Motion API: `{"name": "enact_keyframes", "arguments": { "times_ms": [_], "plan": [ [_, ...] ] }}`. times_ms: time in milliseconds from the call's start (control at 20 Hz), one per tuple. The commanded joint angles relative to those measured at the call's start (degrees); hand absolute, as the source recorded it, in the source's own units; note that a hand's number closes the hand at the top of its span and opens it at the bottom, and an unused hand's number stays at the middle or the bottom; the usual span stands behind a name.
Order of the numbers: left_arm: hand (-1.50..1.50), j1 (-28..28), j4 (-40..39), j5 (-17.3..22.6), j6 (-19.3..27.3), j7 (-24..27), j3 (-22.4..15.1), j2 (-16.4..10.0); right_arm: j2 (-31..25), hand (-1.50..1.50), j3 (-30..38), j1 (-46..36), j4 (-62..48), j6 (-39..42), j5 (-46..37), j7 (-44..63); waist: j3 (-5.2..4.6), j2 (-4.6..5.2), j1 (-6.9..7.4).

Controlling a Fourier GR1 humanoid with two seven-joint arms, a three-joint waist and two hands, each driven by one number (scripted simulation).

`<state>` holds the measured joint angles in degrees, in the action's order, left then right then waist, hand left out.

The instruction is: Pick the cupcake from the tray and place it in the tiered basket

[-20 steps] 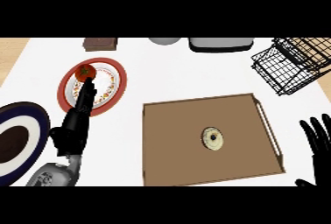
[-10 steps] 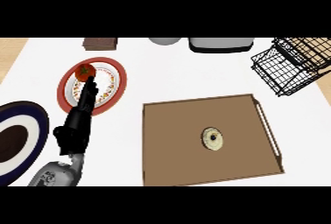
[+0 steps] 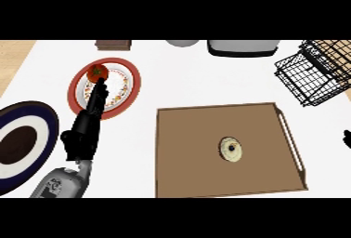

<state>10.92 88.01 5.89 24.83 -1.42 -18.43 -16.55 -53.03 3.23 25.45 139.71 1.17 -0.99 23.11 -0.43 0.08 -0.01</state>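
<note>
Brown tray [image 3: 185,176], cupcake [image 3: 231,148] centred. Left hand [image 3: 87,125] left of tray, released, outstretched; right hand [image 3: 347,138] beyond tray's right: cannot tell.

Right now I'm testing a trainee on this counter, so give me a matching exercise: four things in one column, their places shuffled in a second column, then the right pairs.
Things:
1 cupcake
2 tomato
3 tiered basket
4 dark blue plate

Places:
A at the left edge of the counter
B at the counter's far right
C in the middle of the brown tray
D on the red-rimmed plate

Pairs: 1-C, 2-D, 3-B, 4-A.
</note>
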Motion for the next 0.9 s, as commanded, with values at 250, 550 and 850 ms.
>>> {"name": "enact_keyframes", "arguments": {
  "times_ms": [250, 550, 850],
  "plan": [
    [0.00, -0.22, -0.47, -0.47, -2.24, 2.05, 0.05, 0.92, -2.54, -1.50, -17.88, -19.16, 8.27, -1.54, -6.33, 31.22, 0.17, 0.27, 2.40],
    [0.00, 3.64, -3.12, -1.38, -2.40, -0.24, 0.93, 2.67, 0.52, -1.50, -27.84, -36.95, 1.44, 3.02, -3.20, 45.32, 0.18, 0.27, 1.88],
    [0.00, 0.18, -1.71, -2.75, -1.48, 0.72, 1.00, 3.93, 7.35, -1.50, -35.53, -40.07, -3.83, 4.17, -7.69, 49.26, 0.31, -0.07, 0.70]
  ]
}}
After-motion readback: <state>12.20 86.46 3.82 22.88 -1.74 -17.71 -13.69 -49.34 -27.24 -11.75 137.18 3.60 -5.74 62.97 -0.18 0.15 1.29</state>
